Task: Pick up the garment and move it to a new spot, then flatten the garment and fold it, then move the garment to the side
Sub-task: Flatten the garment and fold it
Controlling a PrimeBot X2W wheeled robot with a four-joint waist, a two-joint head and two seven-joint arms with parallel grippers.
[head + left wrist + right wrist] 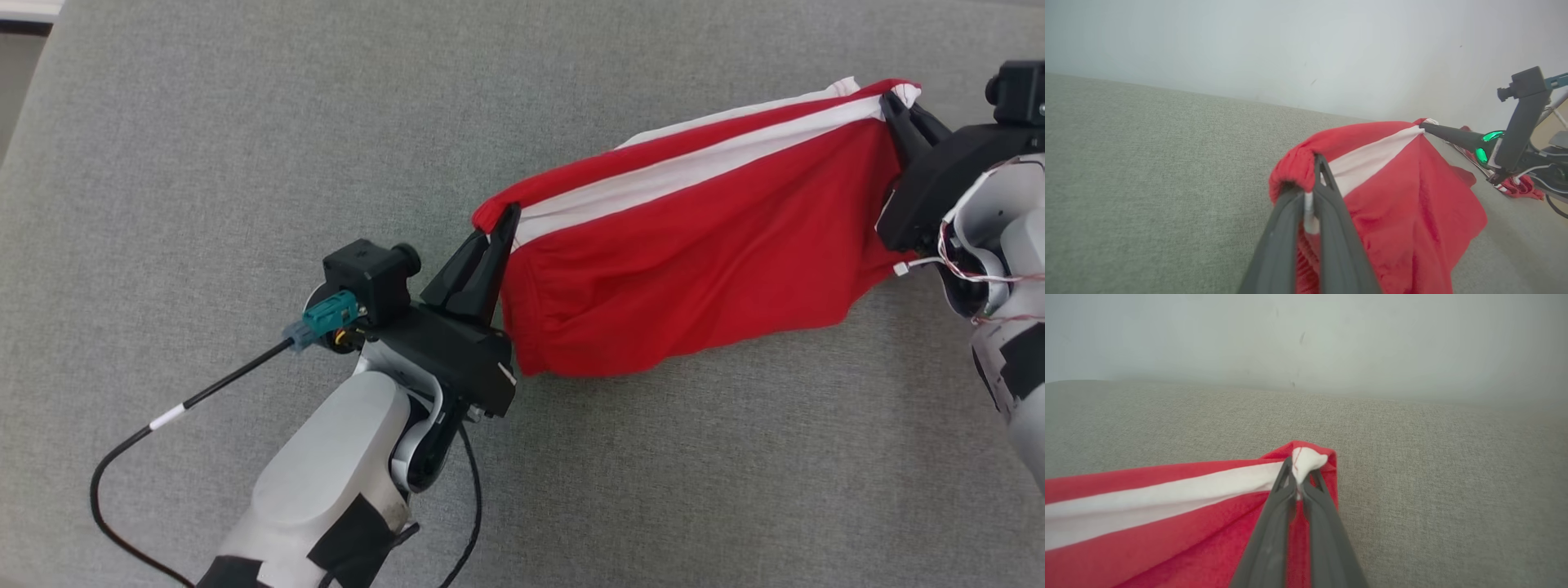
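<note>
The garment [686, 253] is red with a white stripe, stretched between my two grippers above the grey cushion. My left gripper [504, 219] is shut on its upper-left corner; in the left wrist view that gripper [1314, 163] pinches the bunched red hem of the garment [1412, 196]. My right gripper [891, 104] is shut on the upper-right corner; in the right wrist view it [1300, 467] clamps a white tuft of the garment [1167, 522]. The cloth sags below the taut top edge, and its lower hem hangs near the surface.
A grey fabric cushion [245, 163] spans the scene, backed by a pale wall [1290, 49]. A black cable [163, 420] trails from my left wrist. A gap and a darker strip lie at the far-left edge [16, 73].
</note>
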